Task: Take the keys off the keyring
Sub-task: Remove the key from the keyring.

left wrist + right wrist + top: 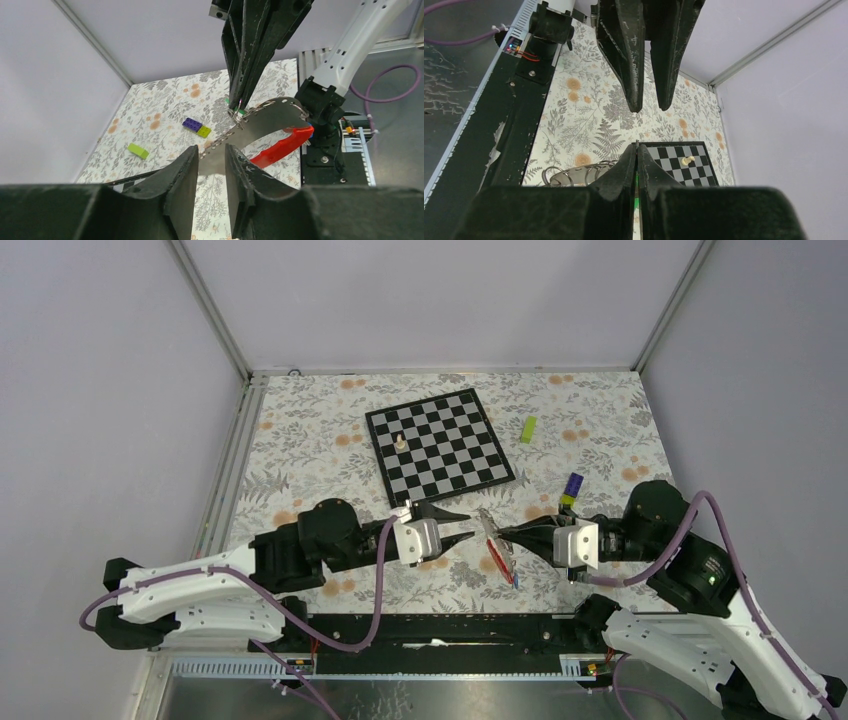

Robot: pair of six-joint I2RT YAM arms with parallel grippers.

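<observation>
Left gripper points right across the worktop in the top view. Its 2 fingers are spread, with the tips just short of the keyring. The right gripper faces it from the other side, shut and touching the ring. A red strap trails from the ring toward the near edge, so the bundle's long axis lies across the line joining the 2 grippers. Both look about equally near.

Left wrist view: the ring is dead ahead, and its silvery band runs into the gap between the left fingers. I cannot tell whether the pads touch it. The right gripper reaches in from above, pinched on a green key at the ring's far end.

Right wrist view: the right fingers are closed on a green glint, with ring coils just to their left. The left gripper's parted fingers are straight ahead. In my judgement, the left gripper need only move forward to the keyring, close and pull back along that shared line.
</observation>
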